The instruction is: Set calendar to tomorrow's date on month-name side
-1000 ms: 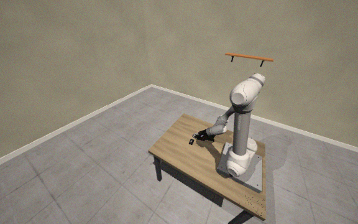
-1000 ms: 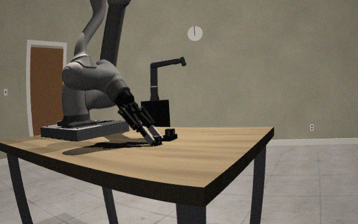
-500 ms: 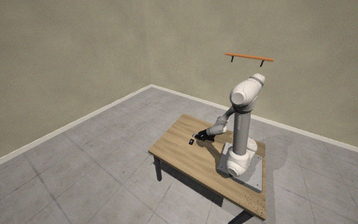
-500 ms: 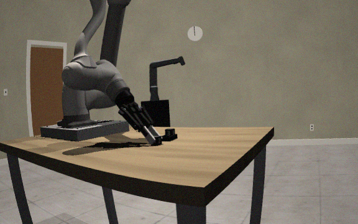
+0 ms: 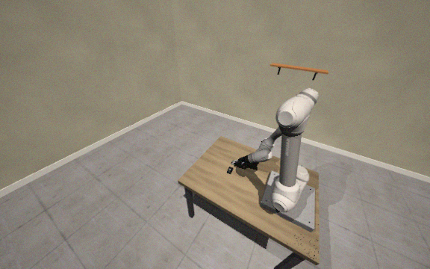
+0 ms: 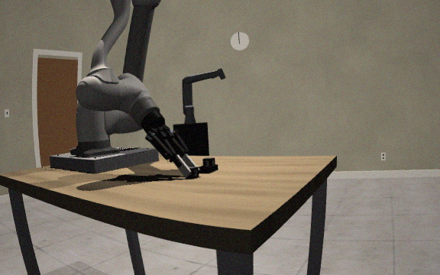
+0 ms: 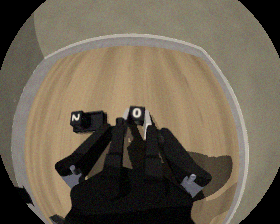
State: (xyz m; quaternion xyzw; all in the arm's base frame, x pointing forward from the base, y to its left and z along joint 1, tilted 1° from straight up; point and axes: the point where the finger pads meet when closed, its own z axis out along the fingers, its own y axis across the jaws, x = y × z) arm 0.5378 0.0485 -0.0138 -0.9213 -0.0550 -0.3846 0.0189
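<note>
On table (image 6: 243,198): one gripper (image 7: 132,124) clamping one cube (image 7: 136,113); one tray (image 7: 87,120).

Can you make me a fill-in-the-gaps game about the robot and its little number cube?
1. The fingers are closed on a cube that shows the digit ___.
2. The arm's base plate sits on the wooden ___.
3. High on the wall in the exterior view hangs a round ___.
Missing words: 0; table; clock.
</note>
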